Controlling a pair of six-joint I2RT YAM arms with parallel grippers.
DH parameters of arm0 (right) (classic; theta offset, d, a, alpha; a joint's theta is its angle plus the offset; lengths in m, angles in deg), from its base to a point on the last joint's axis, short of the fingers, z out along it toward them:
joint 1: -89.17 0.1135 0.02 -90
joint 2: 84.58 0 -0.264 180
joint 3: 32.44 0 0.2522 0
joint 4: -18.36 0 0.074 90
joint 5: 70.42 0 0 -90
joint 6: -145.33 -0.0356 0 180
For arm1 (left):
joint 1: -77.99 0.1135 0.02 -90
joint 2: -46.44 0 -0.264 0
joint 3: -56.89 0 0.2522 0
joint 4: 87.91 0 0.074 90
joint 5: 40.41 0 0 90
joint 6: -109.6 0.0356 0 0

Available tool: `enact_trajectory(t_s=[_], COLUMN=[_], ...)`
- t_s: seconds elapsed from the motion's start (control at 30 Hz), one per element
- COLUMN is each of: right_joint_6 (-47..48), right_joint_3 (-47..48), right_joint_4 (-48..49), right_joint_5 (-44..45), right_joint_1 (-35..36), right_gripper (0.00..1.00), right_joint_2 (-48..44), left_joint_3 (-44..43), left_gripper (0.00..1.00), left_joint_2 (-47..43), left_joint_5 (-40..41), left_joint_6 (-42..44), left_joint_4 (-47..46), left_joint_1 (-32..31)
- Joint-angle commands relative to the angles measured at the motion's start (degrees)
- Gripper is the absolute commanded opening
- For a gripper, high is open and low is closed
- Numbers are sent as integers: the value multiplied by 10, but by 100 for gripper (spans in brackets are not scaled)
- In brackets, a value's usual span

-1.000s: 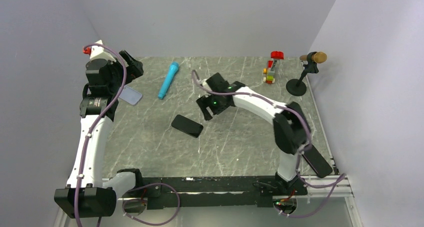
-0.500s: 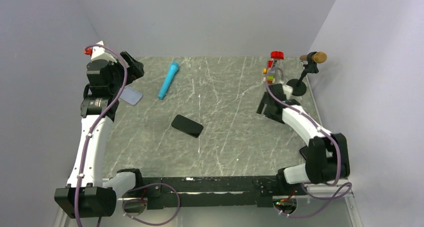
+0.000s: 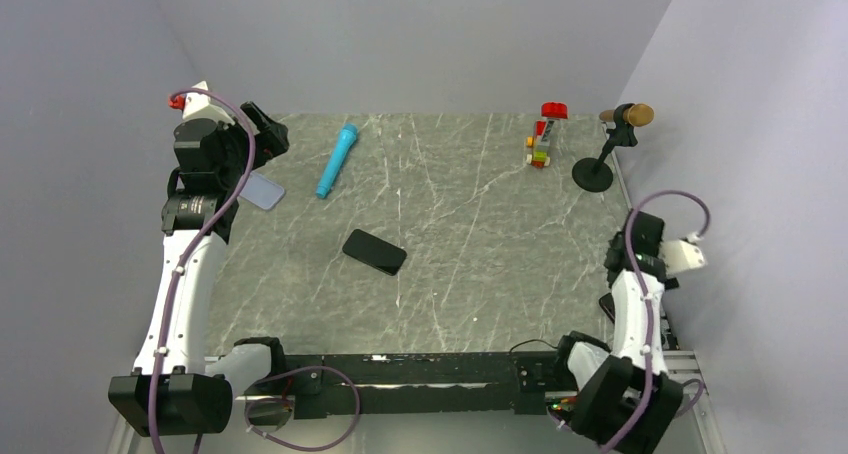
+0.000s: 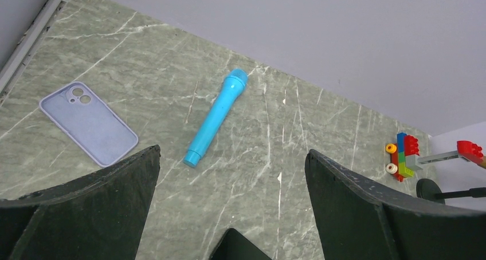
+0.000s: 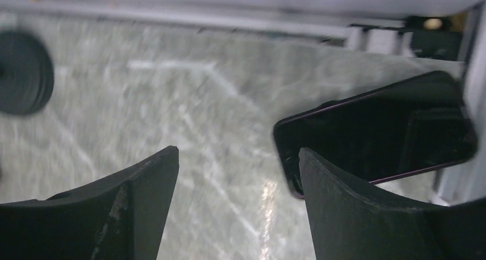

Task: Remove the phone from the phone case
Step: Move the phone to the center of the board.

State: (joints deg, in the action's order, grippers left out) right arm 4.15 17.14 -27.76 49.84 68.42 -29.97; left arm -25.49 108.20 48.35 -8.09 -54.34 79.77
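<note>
**A:** Where is the phone case?

**B:** The phone case (image 4: pixel 89 123) lies flat on the desk (image 4: pixel 321 117). It is off to the left of the left end effector (image 4: pixel 232 157), just beyond its left finger in the wrist view and not touching it.

**A:** Which way does it point?

**B:** Its long axis runs on a diagonal. The camera-cutout end points away from the end effector, toward the desk's far left edge. The plain end comes back toward the left finger.

**A:** How do that end effector's fingers stand?

**B:** They are spread wide with nothing between them, above the desk. Ahead of the gap lies a blue cylinder (image 4: pixel 216 117), its length running away from the fingers and apart from the case.

**A:** And the phone?

**B:** A black phone (image 3: pixel 374 251) lies flat mid-desk, well apart from the case. The left wrist view shows only a dark corner at the bottom edge, between the fingers.

**A:** What about the right side?

**B:** The right end effector (image 5: pixel 235 157) is over by the desk's right edge, fingers parted and empty. Its view is blurred. A second black slab (image 5: pixel 372 131) lies just past its right finger, its long axis across the view.

**A:** Is there anything else on the desk?

**B:** A toy brick stack (image 3: pixel 541 144) and a microphone stand (image 3: pixel 600 164) stand at the far right, apart from both end effectors.
</note>
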Motion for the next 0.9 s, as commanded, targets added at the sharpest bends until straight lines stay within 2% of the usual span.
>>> enact_trajectory(t_s=[0.0,0.33,0.5,0.67,0.87], right_joint_6=[-15,33,47,78,82], right_joint_3=[-25,-97,-119,-132,-140], right_joint_4=[-3,51,97,156,165], right_joint_5=[-9,-87,-129,-214,-212], right_joint_1=[-115,-385,-430,-455,-457], right_gripper=[80,99,99,99,100], right_joint_2=[-32,-55,-44,-16,-25], left_joint_3=[4,6,6,7,6], left_gripper=[99,99,100,99,99], left_joint_2=[-7,-5,-3,-2,-5], left_joint_5=[-4,-6,-7,-13,-14], left_joint_6=[7,8,9,7,7], left_joint_4=[-25,-28,-29,-30,-31], left_joint_1=[-3,-11,-14,-14,-14])
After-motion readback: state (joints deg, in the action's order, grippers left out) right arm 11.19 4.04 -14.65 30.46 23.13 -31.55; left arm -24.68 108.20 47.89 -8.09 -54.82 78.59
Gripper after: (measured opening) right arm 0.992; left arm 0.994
